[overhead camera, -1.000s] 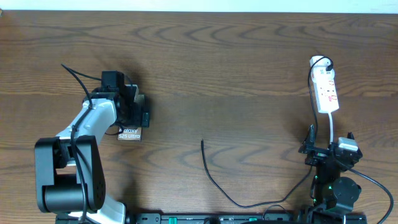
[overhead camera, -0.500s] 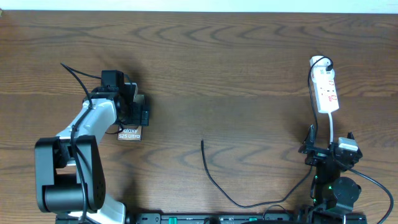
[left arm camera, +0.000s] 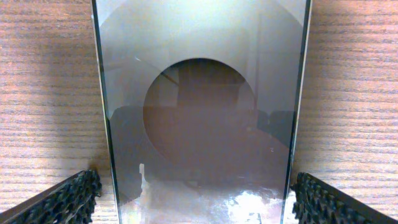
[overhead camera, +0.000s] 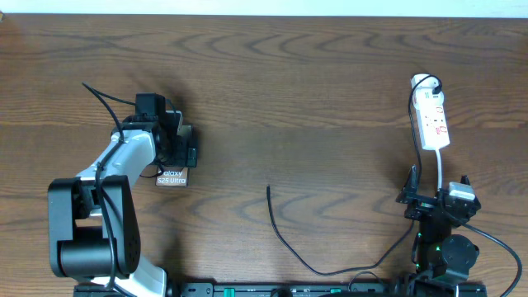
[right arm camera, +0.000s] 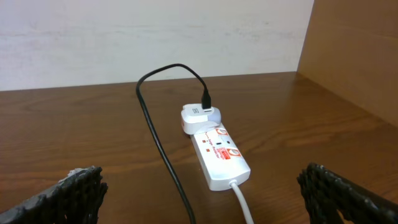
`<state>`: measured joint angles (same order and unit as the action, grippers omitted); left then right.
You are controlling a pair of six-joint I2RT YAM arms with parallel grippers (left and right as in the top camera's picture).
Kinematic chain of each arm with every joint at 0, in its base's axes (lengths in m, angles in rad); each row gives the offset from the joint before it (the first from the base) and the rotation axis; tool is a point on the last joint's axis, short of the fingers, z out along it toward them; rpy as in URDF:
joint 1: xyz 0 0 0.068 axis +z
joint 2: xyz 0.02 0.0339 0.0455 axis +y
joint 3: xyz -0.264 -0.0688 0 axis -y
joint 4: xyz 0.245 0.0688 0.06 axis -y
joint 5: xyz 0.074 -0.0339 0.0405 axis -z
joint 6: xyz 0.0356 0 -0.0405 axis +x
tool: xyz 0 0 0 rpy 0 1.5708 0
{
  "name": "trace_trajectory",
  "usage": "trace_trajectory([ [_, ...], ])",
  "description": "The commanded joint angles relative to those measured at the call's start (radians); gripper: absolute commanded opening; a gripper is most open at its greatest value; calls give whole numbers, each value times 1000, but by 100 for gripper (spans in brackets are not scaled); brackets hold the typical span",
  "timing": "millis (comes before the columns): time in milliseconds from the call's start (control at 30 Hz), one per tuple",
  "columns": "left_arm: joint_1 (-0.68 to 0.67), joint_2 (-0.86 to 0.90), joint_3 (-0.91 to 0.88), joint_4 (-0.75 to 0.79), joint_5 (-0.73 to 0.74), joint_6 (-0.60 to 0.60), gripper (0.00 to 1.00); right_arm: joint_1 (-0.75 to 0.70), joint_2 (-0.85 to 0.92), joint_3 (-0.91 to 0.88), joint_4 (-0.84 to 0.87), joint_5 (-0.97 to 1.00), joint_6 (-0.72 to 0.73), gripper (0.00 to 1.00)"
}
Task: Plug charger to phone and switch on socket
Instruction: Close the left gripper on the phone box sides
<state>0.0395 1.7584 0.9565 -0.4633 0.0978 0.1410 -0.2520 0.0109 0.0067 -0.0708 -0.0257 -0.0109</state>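
Phone [overhead camera: 171, 175]: lies flat on the wooden table [overhead camera: 313, 82], left of centre, partly covered from overhead by the left arm's hand.
Phone lettering: white "alaxy" above "S25 Ultra" at the near end; first letter hidden by the gripper.
Phone face in the left wrist view: glossy brownish-grey slab with a large dark circle in the middle, reflections across it.
Left gripper [left arm camera: 198, 190]: released, jaws spread wide, hanging low over the phone.
Left fingers [left arm camera: 65, 202]: ribbed black pads, one just outside each long edge of the phone; possibly a thin gap on each side, hard to judge from this close.
Charger [overhead camera: 289, 243]: thin black cable curving across the near middle of the table, free tip pointing away, well apart from the phone.
Socket [right arm camera: 221, 155]: white power strip on the far right, red marks on top too small to read.
Adapter [right arm camera: 199, 117]: white block sitting at the strip's far end, black cable rising from it.
White cord [right arm camera: 242, 202]: leaves the strip's near end.
Right gripper [overhead camera: 436, 196]: unclenched, empty, near the table's front edge, facing the strip.
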Motion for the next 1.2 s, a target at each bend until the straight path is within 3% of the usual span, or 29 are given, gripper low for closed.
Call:
trace_trajectory([
  [0,6,23,-5,3,-3,24,98,-3,-6,-1,-5,8,10,99],
  [1167,-6,39,-5,21,-87,53,98,-3,-6,-1,-5,8,10,99],
])
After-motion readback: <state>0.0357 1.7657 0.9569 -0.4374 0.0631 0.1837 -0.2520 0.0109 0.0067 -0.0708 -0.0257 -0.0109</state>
